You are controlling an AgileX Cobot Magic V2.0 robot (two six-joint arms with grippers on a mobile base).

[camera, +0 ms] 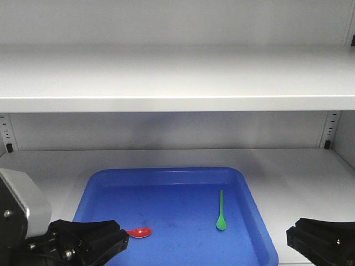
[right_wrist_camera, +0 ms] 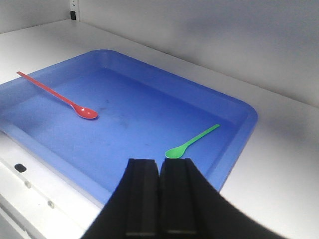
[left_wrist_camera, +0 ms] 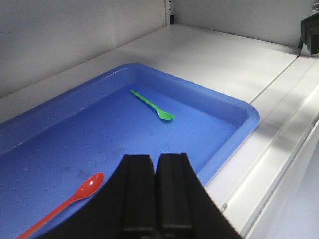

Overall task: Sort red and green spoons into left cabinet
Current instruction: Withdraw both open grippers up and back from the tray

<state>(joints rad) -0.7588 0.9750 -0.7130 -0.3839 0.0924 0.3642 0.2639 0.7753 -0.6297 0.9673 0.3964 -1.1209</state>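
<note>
Red spoon [right_wrist_camera: 60, 97] with handle propped on left rim, green spoon [right_wrist_camera: 192, 142] flat in blue tray [camera: 255, 221] on cabinet shelf [camera: 299, 166]. Left gripper [left_wrist_camera: 156, 194], right gripper [right_wrist_camera: 159, 196]: jaws closed, empty, outside tray, likely pre-pick standby.

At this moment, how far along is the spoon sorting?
Both spoons already lie in the blue tray on the cabinet shelf: the red spoon near the left pincer, the green spoon toward the right pincer. Nothing is in hand; both pincers are shut and empty. Any further sorting move has not begun.
</note>
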